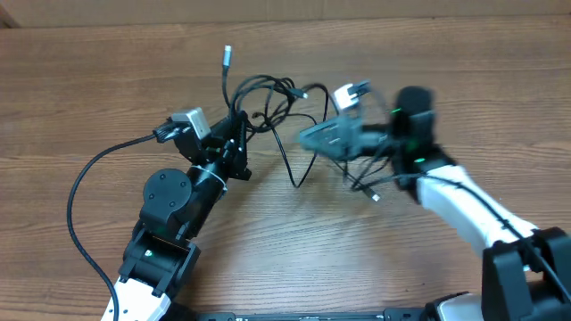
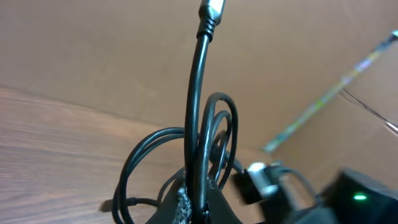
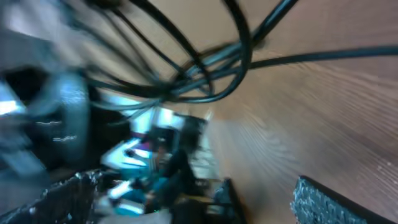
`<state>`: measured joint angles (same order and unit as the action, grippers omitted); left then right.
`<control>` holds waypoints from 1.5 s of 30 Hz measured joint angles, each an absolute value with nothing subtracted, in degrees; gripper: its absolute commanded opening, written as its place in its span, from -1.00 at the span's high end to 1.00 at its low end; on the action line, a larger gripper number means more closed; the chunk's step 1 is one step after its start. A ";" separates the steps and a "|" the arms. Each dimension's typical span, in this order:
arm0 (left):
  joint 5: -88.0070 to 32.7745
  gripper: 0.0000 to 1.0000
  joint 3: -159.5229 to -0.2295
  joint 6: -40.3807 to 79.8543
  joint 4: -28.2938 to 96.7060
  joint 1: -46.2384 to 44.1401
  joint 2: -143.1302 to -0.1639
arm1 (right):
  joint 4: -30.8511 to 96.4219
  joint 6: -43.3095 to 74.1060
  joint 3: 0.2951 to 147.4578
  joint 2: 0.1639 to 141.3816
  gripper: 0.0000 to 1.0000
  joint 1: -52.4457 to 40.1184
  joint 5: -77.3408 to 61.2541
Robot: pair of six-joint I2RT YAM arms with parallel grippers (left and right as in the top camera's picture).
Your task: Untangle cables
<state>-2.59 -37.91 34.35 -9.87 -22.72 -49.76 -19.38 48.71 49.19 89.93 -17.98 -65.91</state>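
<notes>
The thin black cables (image 1: 268, 96) hang in a tangle in the air from my left gripper. One cord ends in a silver plug (image 1: 227, 55), and a loop (image 1: 294, 174) trails toward the front. My left gripper (image 1: 237, 134) is shut on the silver-tipped cord; in the left wrist view the cord (image 2: 198, 106) rises from the jaws (image 2: 199, 208) to its plug (image 2: 211, 9). My right gripper (image 1: 314, 135) is blurred, just right of the tangle. In the right wrist view its fingers (image 3: 193, 190) are wide apart and empty, with the cables (image 3: 199, 81) above them.
A thick black robot wire (image 1: 85, 192) curves across the left of the wooden table (image 1: 89, 89). A small plug end (image 1: 376, 197) lies under the right arm. The left arm's body (image 1: 169, 201) fills the front left.
</notes>
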 measured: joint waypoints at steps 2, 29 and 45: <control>-4.25 0.92 -37.91 34.79 -9.85 -22.72 -49.76 | -16.47 44.01 49.17 89.95 -0.51 -21.76 -61.56; -1.02 0.92 -38.13 46.76 6.07 -14.57 -45.78 | 40.49 40.56 49.71 89.86 -0.12 -33.43 -10.79; -37.67 0.91 -38.13 21.47 9.37 -14.57 -51.86 | 29.30 23.73 51.86 86.21 -1.00 -20.27 -43.83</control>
